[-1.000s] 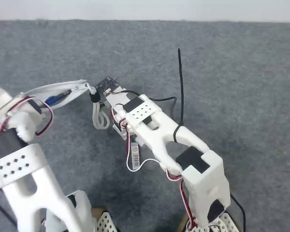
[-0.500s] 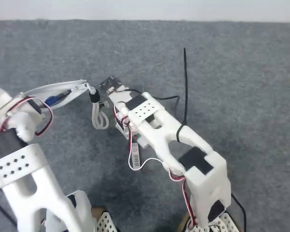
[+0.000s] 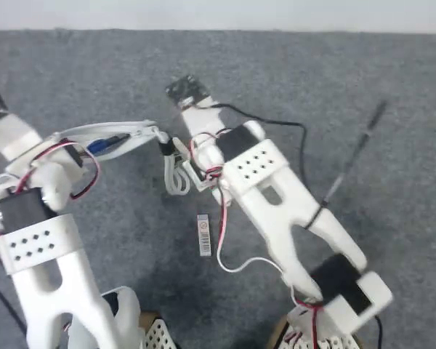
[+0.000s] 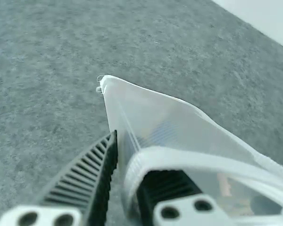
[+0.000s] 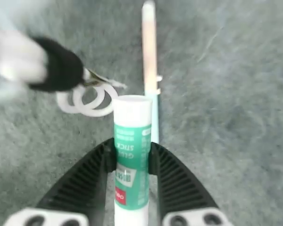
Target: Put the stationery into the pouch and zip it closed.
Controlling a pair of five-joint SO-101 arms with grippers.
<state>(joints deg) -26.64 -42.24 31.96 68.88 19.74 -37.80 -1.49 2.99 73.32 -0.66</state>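
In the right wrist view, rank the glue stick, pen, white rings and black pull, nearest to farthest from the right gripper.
1. Glue stick, clamped in the right gripper's jaws.
2. Pen, lying just beyond the stick.
3. White rings, beside the pen, farther out.
4. Black pull, past the rings, farthest.

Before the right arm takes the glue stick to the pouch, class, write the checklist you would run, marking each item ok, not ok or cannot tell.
1. Glue stick clamped between the right jaws: ok.
2. Pouch gripped by the left jaws: ok.
3. Pouch mouth open towards the glue stick: cannot tell.
4. Pen already in the pouch: not ok; it lies on the carpet beyond the glue stick.
5. Zip-pull rings out of the way of the mouth: cannot tell.
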